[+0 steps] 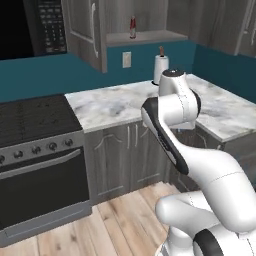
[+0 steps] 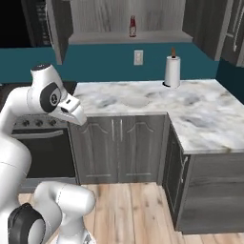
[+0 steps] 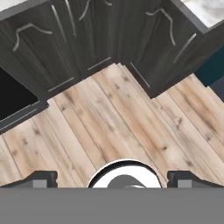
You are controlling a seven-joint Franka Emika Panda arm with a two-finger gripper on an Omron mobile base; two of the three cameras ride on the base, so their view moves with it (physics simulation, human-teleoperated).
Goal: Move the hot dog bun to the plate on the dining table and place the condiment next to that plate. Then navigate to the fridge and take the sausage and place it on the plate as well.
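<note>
Nearest to us in the hand view, our hand (image 3: pixel 112 178) looks down over the floor, its two dark fingertips (image 3: pixel 41 178) standing far apart at the left and right of the bottom edge, spread wide with nothing between them. Below it lies the light wooden plank floor (image 3: pixel 118 113), running up to a row of dark grey cabinet doors (image 3: pixel 87 35) with slim curved handles, which meet at an inner corner.

In the base views our white arm (image 1: pixel 175 115) is folded close to the base, its elbow raised in front of the cabinets. Left of it stands a dark oven (image 1: pixel 40 170) with a row of knobs and a long handle, a black cooktop on top. Beside the oven a marble surface (image 1: pixel 115 102) veined in grey runs to the corner and turns toward us along the right. The stretch we see is bare except for a white paper towel roll (image 2: pixel 172 71) standing upright near the teal back wall, just right of a white wall outlet (image 2: pixel 138 57).

Farthest away, above that wall, an open shelf (image 2: pixel 128 37) between the upper cabinets carries the condiment (image 2: pixel 133 26), a slim red bottle standing upright and alone, well above the surface. A dark microwave (image 1: pixel 47 25) hangs at upper left.
</note>
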